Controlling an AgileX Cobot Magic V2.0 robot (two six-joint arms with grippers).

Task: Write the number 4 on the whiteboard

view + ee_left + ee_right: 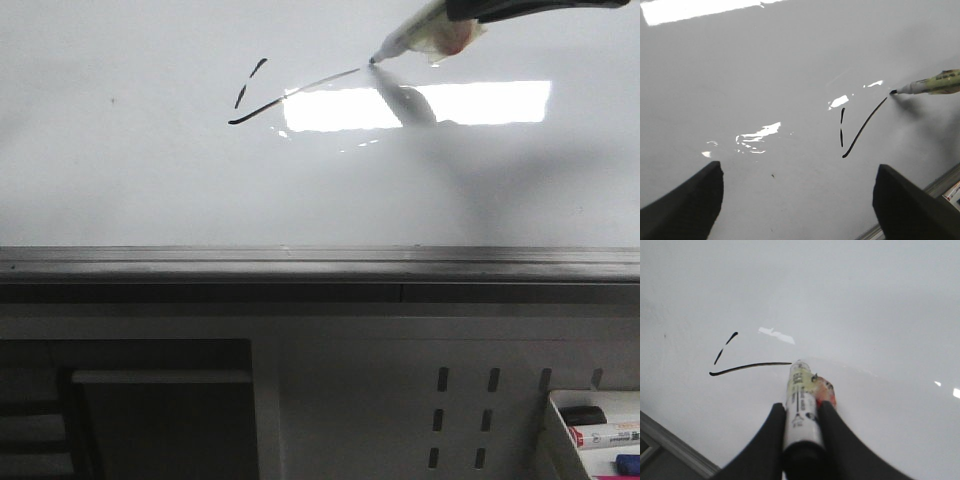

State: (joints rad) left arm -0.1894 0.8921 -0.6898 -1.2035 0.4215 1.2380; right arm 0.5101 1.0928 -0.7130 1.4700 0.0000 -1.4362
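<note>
Nearest the camera in the front view, a tray (560, 440) of spare markers is seen below the grey rail (300, 262) that edges the whiteboard (120, 170). Beyond the rail, the board's glossy white surface fills the scene, with a bright rectangular reflection across it.

A marker (801, 405) is gripped by the right gripper (801, 412), its barrel clamped between the closed jaws and its tip projecting forward of them onto the board. It is held at a slant, probably so that the tip can be pressed to the surface while the strokes are left in sight of the wrist camera.

The number 4 (285, 92) is only partly drawn. A short broken diagonal is laid down, and a long slanted crossbar runs from its foot to the marker's tip, which appears to touch the board at the bar's far end. The vertical stem is not yet present. By this judgement the crossbar is about complete and the stem remains to be written across it, for which the tip would have to be lifted and replaced.

The left gripper (797, 200) is held off to the side, its jaws spread wide and empty, with the strokes ahead of and between them, presumably so that the writing arm is left unobstructed.
</note>
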